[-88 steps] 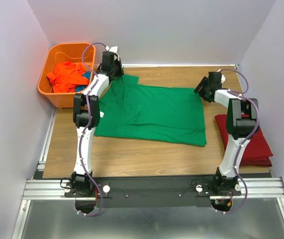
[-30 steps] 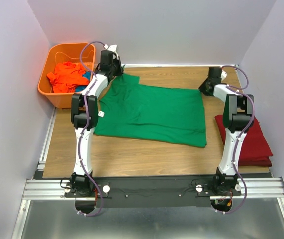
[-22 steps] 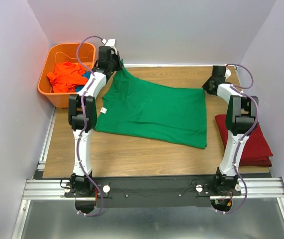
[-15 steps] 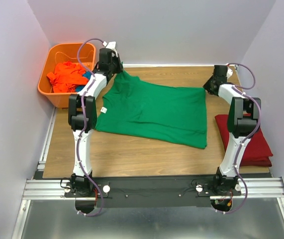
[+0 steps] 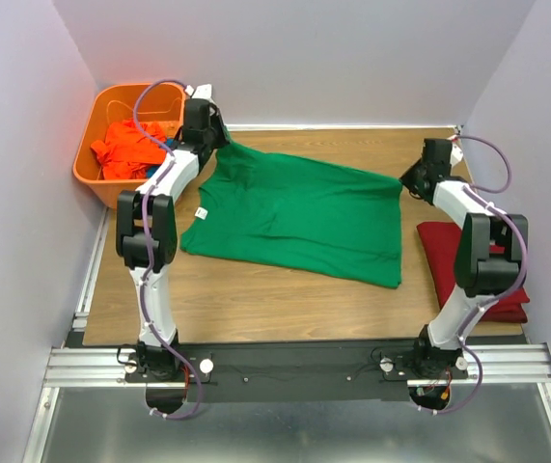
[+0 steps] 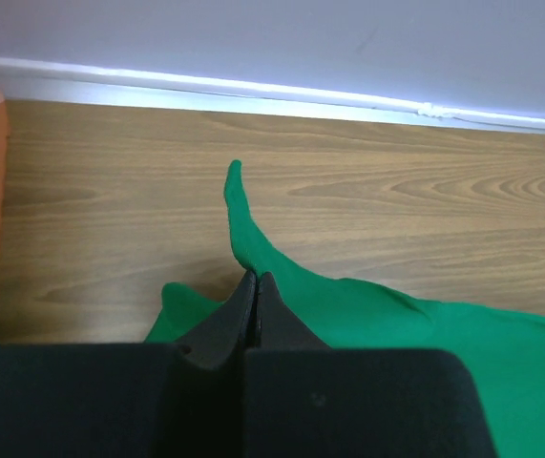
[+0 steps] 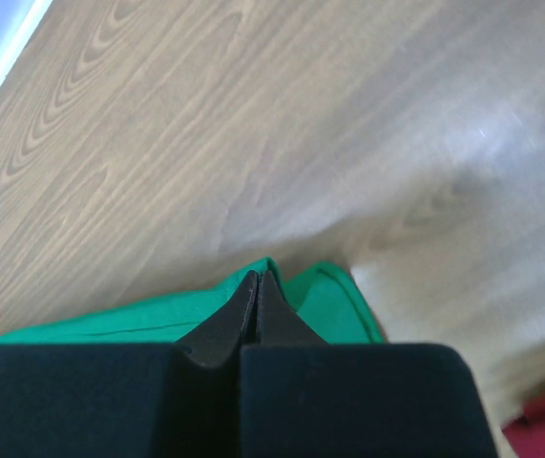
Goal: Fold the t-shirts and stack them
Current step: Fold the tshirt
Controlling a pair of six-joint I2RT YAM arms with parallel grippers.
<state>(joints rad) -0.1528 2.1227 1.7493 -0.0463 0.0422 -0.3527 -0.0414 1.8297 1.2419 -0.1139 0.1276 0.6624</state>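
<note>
A bright green t-shirt (image 5: 294, 217) lies spread across the middle of the table. My left gripper (image 5: 219, 138) is shut on its far left corner, which is lifted off the wood (image 6: 253, 250). My right gripper (image 5: 412, 179) is shut on the far right corner (image 7: 282, 296), the cloth stretched between the two. A folded dark red t-shirt (image 5: 492, 275) rests at the right edge, partly behind the right arm. An orange t-shirt (image 5: 125, 147) lies crumpled in the basket.
An orange plastic basket (image 5: 101, 111) stands at the far left corner, holding the orange cloth and a bit of blue. White walls close in the back and both sides. Bare wood (image 5: 256, 299) runs along the near edge in front of the green shirt.
Both grippers have pulled outward and back with the green shirt's far corners, stretching its far edge taut. The left arm swung toward the basket, the right toward the right wall.
</note>
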